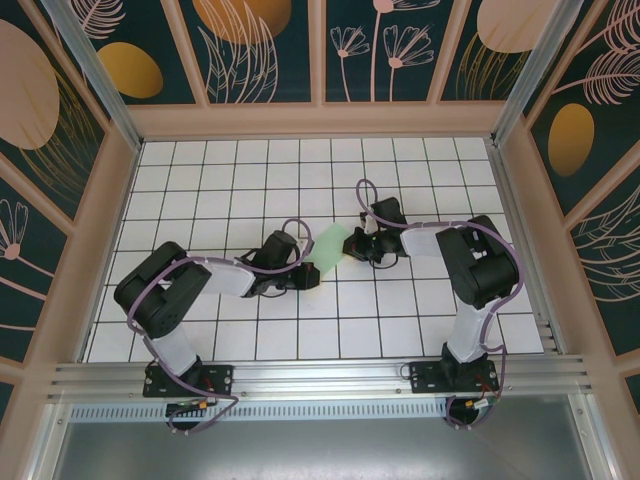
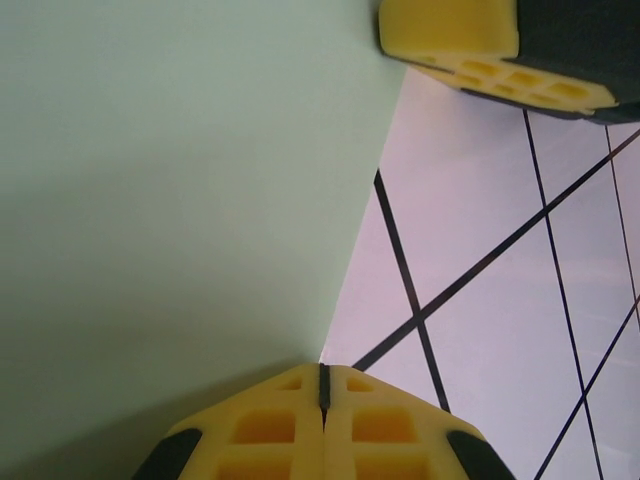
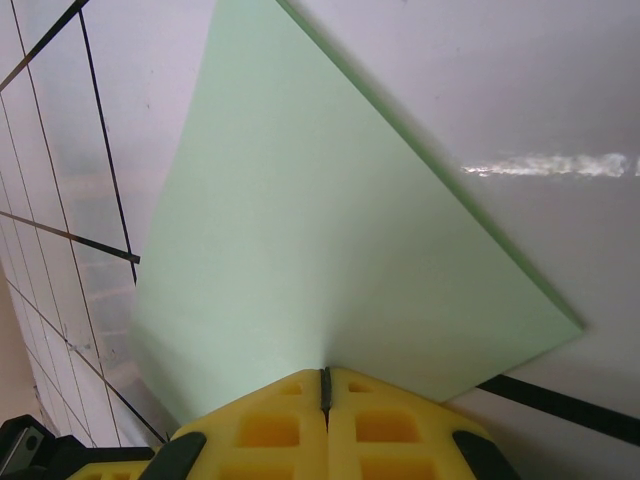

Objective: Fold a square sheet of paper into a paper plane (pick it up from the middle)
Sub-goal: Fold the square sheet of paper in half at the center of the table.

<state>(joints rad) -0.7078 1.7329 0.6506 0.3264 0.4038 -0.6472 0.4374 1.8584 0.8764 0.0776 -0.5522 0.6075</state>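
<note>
- Paper is sitting mid-bench right now: the square sheet of paper [image 1: 328, 250] is lying between the two arms, on the gridded bench [image 1: 250, 170].
- At its one edge the left jaws are pressing fully together, pinching the sheet [image 2: 180, 180].
- Opposite, the right jaws are likewise clamping shut on it [image 3: 320, 230].
- Whether a fold is already in it, I am not managing to tell.
- For a clean crease, I'd say both arms should be moving in step, holding the sheet taut without tearing.
- Edges should be meeting squarely before pressing; a slipping pinch is looking like the main risk.
</note>
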